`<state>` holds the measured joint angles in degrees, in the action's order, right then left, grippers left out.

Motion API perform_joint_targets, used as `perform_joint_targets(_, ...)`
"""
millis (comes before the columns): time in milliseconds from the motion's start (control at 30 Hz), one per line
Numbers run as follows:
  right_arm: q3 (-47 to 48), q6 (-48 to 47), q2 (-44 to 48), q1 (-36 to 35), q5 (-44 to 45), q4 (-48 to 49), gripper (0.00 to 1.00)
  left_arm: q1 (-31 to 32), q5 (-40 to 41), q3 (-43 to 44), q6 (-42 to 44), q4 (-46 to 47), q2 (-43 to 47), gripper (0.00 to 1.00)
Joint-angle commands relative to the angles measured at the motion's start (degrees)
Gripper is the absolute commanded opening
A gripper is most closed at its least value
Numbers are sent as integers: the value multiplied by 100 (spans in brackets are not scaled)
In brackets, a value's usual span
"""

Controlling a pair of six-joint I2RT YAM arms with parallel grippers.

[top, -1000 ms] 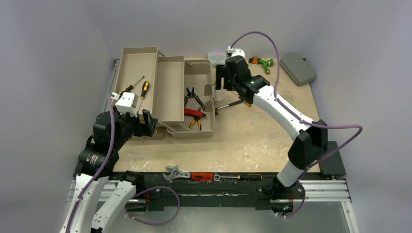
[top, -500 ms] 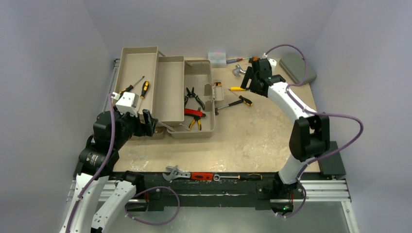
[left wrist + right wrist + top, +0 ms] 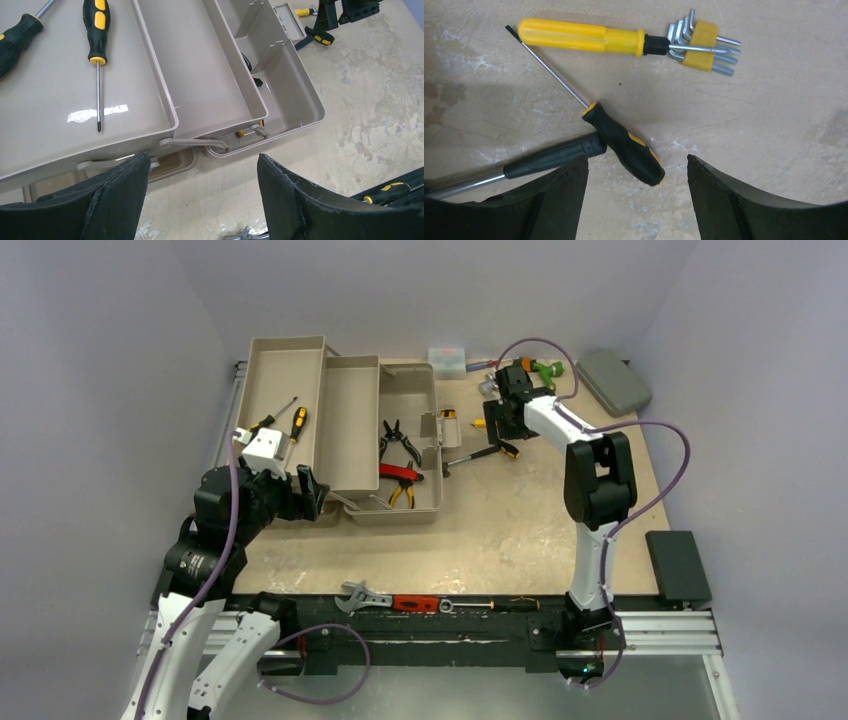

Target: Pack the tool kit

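- The toolbox (image 3: 352,430) stands open on the table, with two trays folded out to the left of its base compartment.
- Top view only: black pliers (image 3: 400,443) and yellow-and-black-handled pliers (image 3: 398,473) lie in the base compartment. In the left wrist view the inner tray covers them.
- A black-and-yellow screwdriver (image 3: 95,30) lies in the toolbox's outermost tray, beside a second screwdriver (image 3: 17,37).
- The left gripper (image 3: 202,175) hovers at the toolbox's near-left corner. Its jaws are released, with nothing between them.
- The right gripper (image 3: 636,175) hangs over the table just right of the toolbox. Its jaws are spread and grasp nothing.
- Right wrist view only: a black-handled screwdriver (image 3: 624,145) lies below the spread fingers, its tip just beside the butt of a yellow-handled screwdriver (image 3: 581,36). The yellow-handled screwdriver's shaft crosses a hex key set (image 3: 701,42).
- A black-grip tool (image 3: 549,157) with a steel shaft touches the black-handled screwdriver.
- A clear box (image 3: 447,360) sits at the toolbox's far-right corner, and a grey case (image 3: 613,382) lies well to the right of the toolbox.
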<state>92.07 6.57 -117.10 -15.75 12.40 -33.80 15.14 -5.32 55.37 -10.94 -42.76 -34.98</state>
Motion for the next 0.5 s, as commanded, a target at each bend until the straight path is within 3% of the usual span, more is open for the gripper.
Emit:
perform_joint_targets(0,388,-424,-167,6,85,-208,68,11,-95,-68,-40,273,-26,75)
perform_joint_targets(200,292,-540,-346,60,-307,66,66,15,-85,-54,-40,281,-91,75)
perform_joint_targets(333,381,-375,-562,112,-511,-30,52,16,-86,-61,-40,269,-105,75)
perform_joint_targets(467,245,-196,-567,141,-611,5,49,11,-72,-52,-41,269,-126,75)
